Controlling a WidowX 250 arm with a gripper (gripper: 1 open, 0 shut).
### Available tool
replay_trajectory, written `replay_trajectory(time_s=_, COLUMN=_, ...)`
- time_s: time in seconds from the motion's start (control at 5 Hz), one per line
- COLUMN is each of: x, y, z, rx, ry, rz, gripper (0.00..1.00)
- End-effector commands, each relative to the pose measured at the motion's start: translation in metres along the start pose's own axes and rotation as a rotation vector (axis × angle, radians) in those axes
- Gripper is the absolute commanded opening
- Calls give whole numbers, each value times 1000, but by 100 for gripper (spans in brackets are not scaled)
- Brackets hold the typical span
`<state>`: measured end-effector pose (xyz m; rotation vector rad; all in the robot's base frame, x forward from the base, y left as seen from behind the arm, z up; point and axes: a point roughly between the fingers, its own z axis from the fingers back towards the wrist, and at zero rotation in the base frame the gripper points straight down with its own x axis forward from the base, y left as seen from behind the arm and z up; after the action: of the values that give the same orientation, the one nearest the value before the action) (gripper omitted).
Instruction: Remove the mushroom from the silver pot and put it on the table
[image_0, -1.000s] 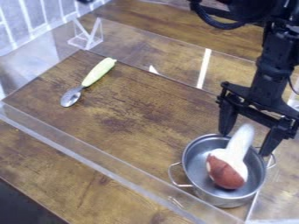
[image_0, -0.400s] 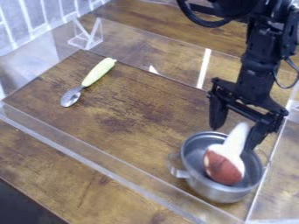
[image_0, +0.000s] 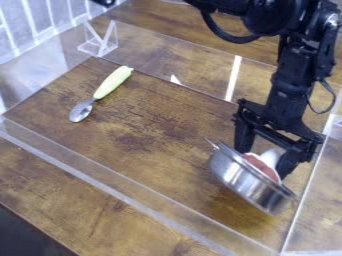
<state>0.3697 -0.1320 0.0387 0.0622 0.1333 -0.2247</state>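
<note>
The silver pot (image_0: 245, 180) sits at the right of the table (image_0: 160, 110) and looks tipped, its rim raised on the left. Inside it lies the mushroom (image_0: 271, 168); only part of the reddish cap and a bit of white stem show. My gripper (image_0: 277, 157) points straight down into the pot, open, with one black finger on each side of the mushroom. I cannot tell whether the fingers touch it.
A yellow-handled spoon (image_0: 102, 90) lies on the left of the table. Clear acrylic walls (image_0: 120, 170) edge the tabletop, and a clear stand (image_0: 99, 40) sits at the back left. The black arm reaches in from the upper right.
The gripper has come down and to the left, its fingers now around the mushroom in the pot. The pot now looks tipped.
</note>
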Motion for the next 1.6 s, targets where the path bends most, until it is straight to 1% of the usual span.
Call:
replay_trajectory(time_s=0.0, x=-7, y=-1, z=14, rx=8, ry=-37, rz=30, gripper=100)
replay_trajectory(time_s=0.2, x=-17, y=-4, z=11, rx=32, ry=-23, rz=36, gripper=100)
replay_trajectory(time_s=0.6, x=-35, y=15, z=11, rx=70, ry=0, rz=71, gripper=100)
replay_trajectory(time_s=0.8, x=-41, y=24, z=9, rx=76, ry=7, rz=98, gripper=100)
replay_trajectory(time_s=1.0, x=-52, y=21, z=8, rx=88, ry=3, rz=47, gripper=0)
replay_trajectory(time_s=1.2, x=-63, y=8, z=16, rx=97, ry=-29, rz=-23, gripper=0)
replay_trajectory(time_s=1.4, x=-66, y=-1, z=21, rx=98, ry=-69, rz=-46, gripper=0)
